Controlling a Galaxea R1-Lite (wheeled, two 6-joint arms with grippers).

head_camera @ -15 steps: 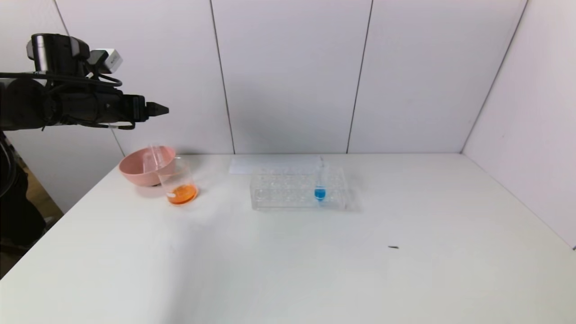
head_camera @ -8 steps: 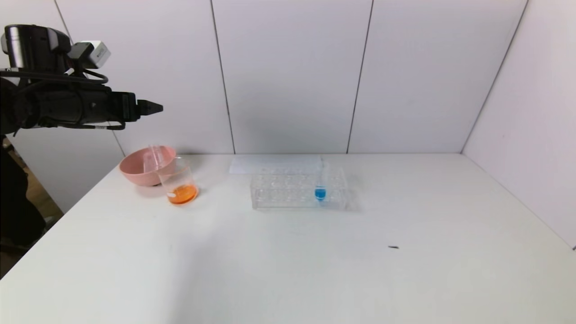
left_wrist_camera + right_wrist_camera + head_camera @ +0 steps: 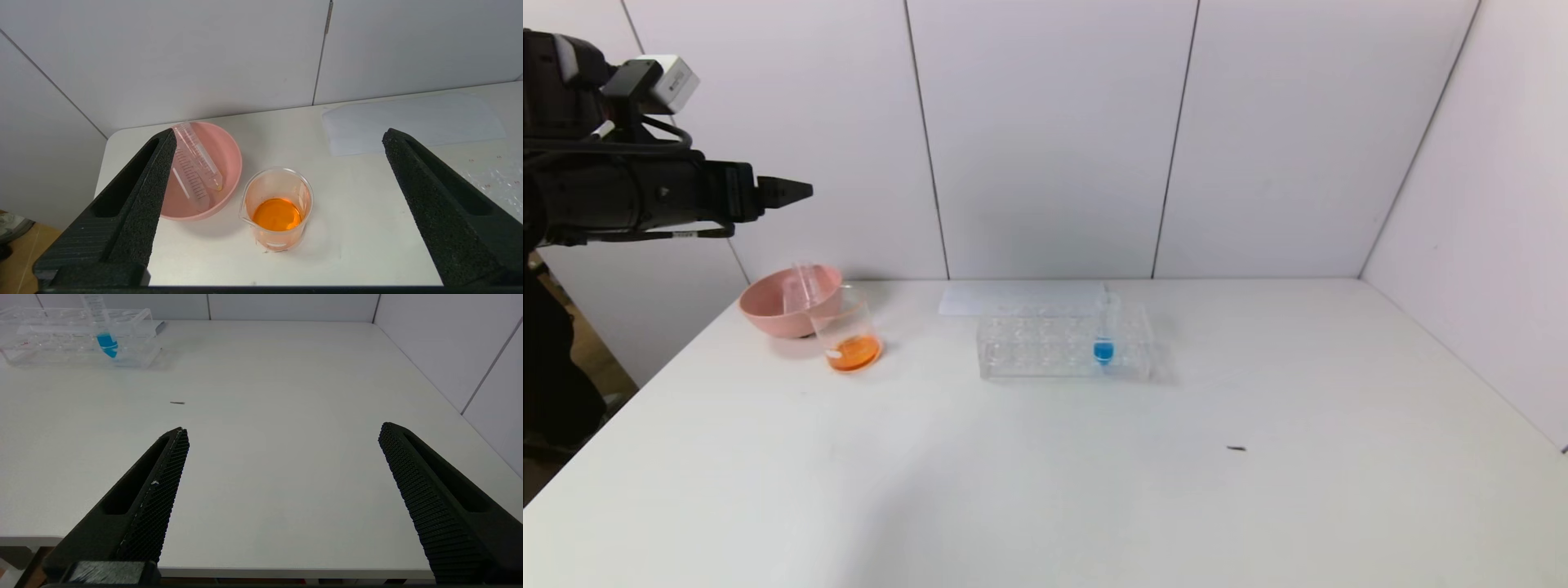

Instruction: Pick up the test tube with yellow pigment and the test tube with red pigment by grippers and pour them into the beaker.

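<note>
White tabletop (image 3: 1045, 490), far left corner: small clear beaker (image 3: 278, 210) holding orange liquid, empty tubes (image 3: 196, 163) discarded in pink bowl (image 3: 229, 155). Left gripper (image 3: 278, 212) above, gaping empty; right gripper (image 3: 282, 498) likewise, parked at near edge.

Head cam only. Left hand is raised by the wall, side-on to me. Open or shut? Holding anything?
Observer: Left hand is wide open, with nothing between its jaws.
Operator: Something clear is in the bowl. Tubes?
Observer: Yes. Two clear tubes lie slanted in the pink bowl, and they look about empty.
Operator: The right hand isn't in my frame.
Observer: Right hand is open and empty, low over the near edge of the table.
</note>
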